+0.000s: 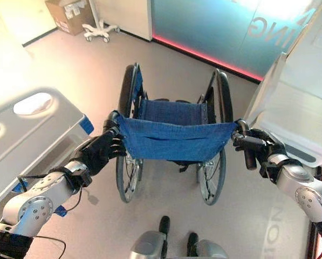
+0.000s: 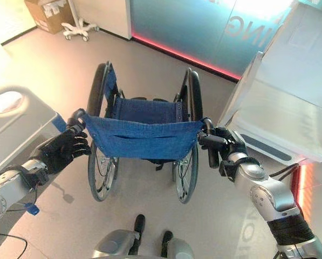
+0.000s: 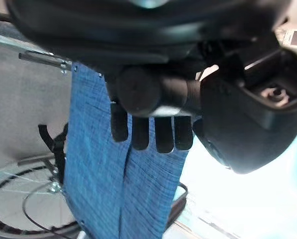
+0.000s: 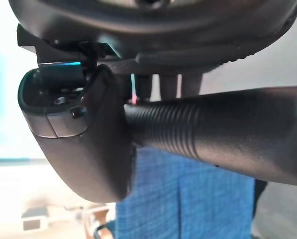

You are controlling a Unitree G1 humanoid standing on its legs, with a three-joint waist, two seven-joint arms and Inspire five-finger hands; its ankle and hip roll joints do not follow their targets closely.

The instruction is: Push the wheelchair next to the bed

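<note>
A wheelchair (image 1: pixel 174 116) with a blue fabric backrest (image 1: pixel 171 140) and black wheels stands right before me, seen from behind. My left hand (image 1: pixel 101 150) is curled round its left push handle (image 3: pixel 153 92), fingers wrapping the grip in the left wrist view. On the other side my right hand (image 1: pixel 260 148) is shut on the right push handle (image 4: pixel 223 132), whose ribbed black grip fills the right wrist view. A bed (image 1: pixel 36 129) with a grey footboard lies at my left, close to the chair's left wheel (image 1: pixel 127 178).
A second white bed or cart (image 1: pixel 301 102) stands at the right, near the right wheel. A glass wall with a red glowing base strip (image 1: pixel 204 54) is ahead. At the far left sit a cardboard box (image 1: pixel 69 15) and a white wheeled stand (image 1: pixel 98 29).
</note>
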